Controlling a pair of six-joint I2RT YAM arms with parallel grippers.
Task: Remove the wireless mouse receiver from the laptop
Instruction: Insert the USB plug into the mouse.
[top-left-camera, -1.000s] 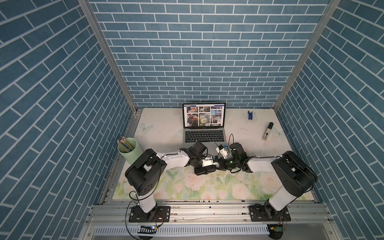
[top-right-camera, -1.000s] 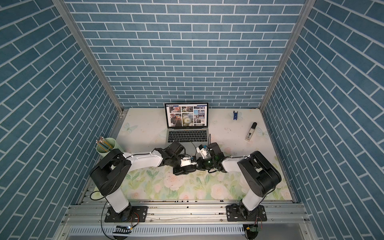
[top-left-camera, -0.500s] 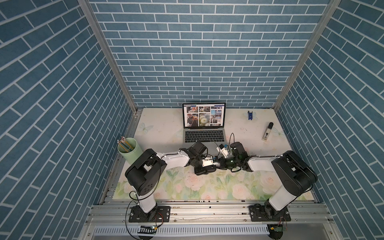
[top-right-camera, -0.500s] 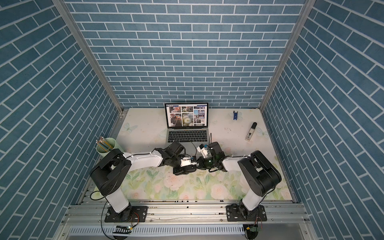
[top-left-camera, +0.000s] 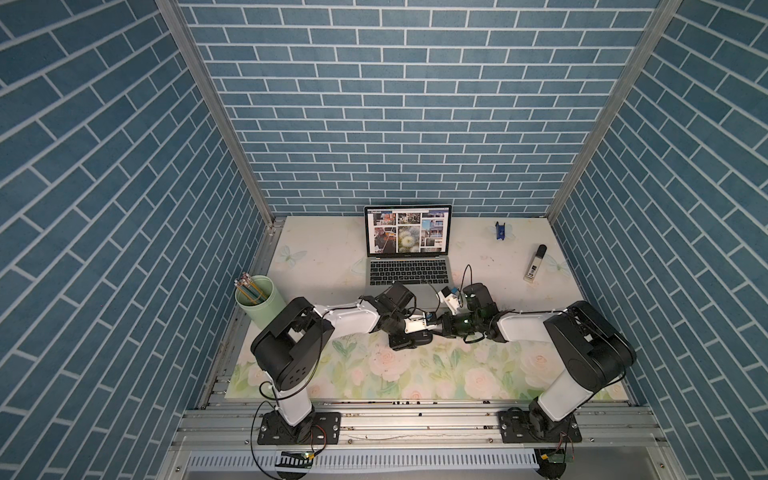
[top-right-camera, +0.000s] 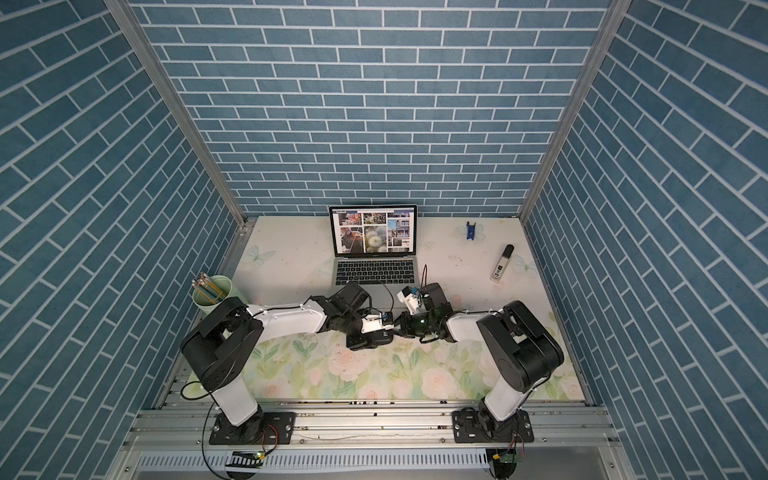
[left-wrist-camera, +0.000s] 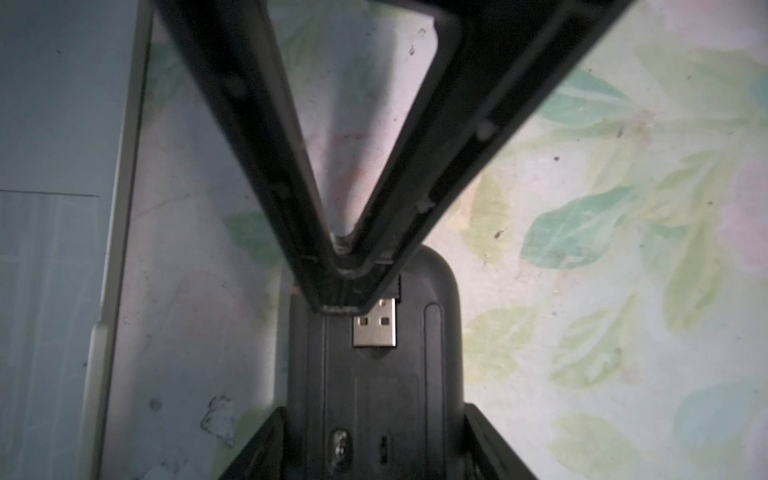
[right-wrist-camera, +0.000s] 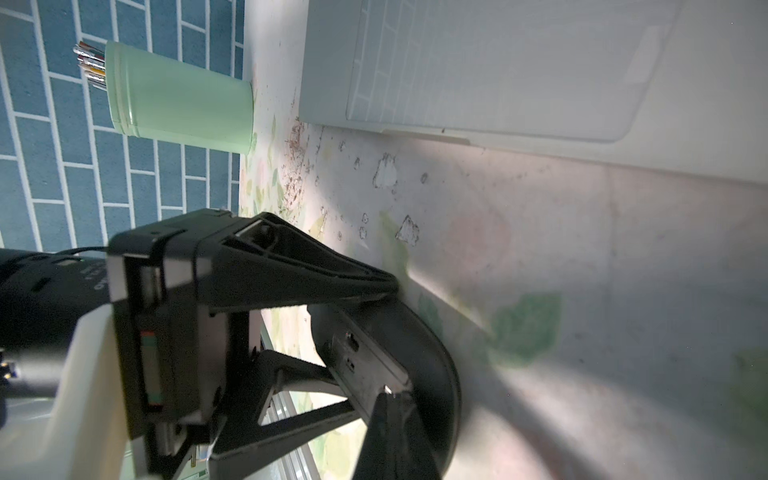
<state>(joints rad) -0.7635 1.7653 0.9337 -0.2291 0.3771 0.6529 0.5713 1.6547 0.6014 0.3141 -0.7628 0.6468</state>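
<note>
receiver (left-wrist-camera: 374, 326): out of the laptop (top-left-camera: 409, 272); its bare metal plug lies flat against the underside of the black mouse (left-wrist-camera: 442, 307), pointing at a rounded recess there
right gripper (left-wrist-camera: 340, 289): jaws fully closed, tip against tip, with the tips at the mouse underside just beside the plug
receiver and right gripper: the dark cap end is tucked under one of the fingertips (left-wrist-camera: 374, 274) and the plug sticks out past the tips; whether the cap is pinched or only covered, I cannot tell
left gripper (left-wrist-camera: 374, 409): partly open, clamped on the two long sides of the mouse
laptop: open with the screen lit, on the floral mat (left-wrist-camera: 582, 208); its front edge is near the mouse but apart from it
top views: both wrists meet in front of the laptop; the receiver is too small to make out there
</note>
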